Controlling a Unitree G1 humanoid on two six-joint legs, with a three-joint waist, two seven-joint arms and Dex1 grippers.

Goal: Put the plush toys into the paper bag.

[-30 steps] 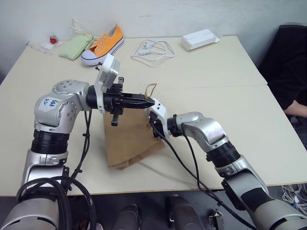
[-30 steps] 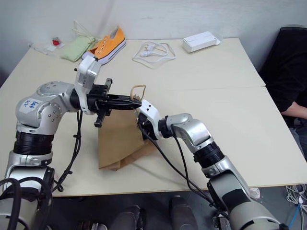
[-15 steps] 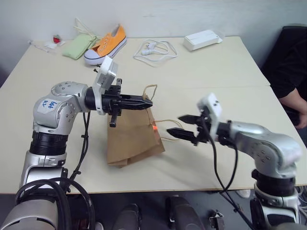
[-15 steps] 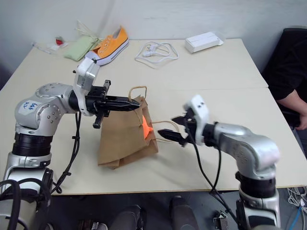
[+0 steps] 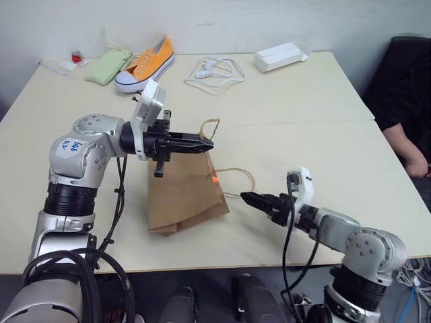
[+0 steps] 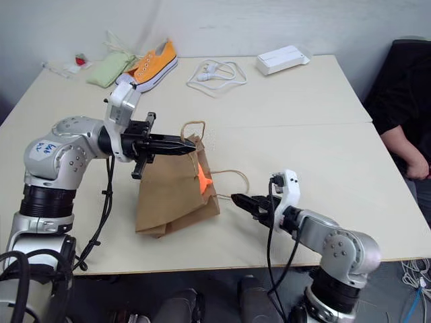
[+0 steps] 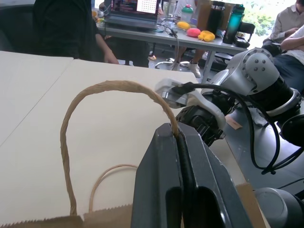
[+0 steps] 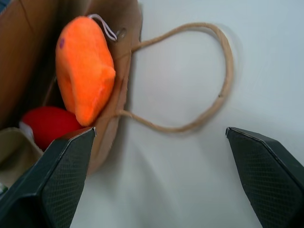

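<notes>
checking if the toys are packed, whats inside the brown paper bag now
Inside the brown kraft paper bag, at its mouth, sit the orange plush fish and, deeper in, the red rounded plush toy. The bag's walls cover everything further in.

Two plush toys, one paper bag, one sneaker, perhaps one cable.

We worked in what looked like an office or lab room. Two plain cream-topped tables stood pushed together against a bare pale wall. In the left wrist view, a long grey desk carried an open laptop, dark drink bottles and small coloured toys, with seated people beside it and loose cables on the floor.
</notes>
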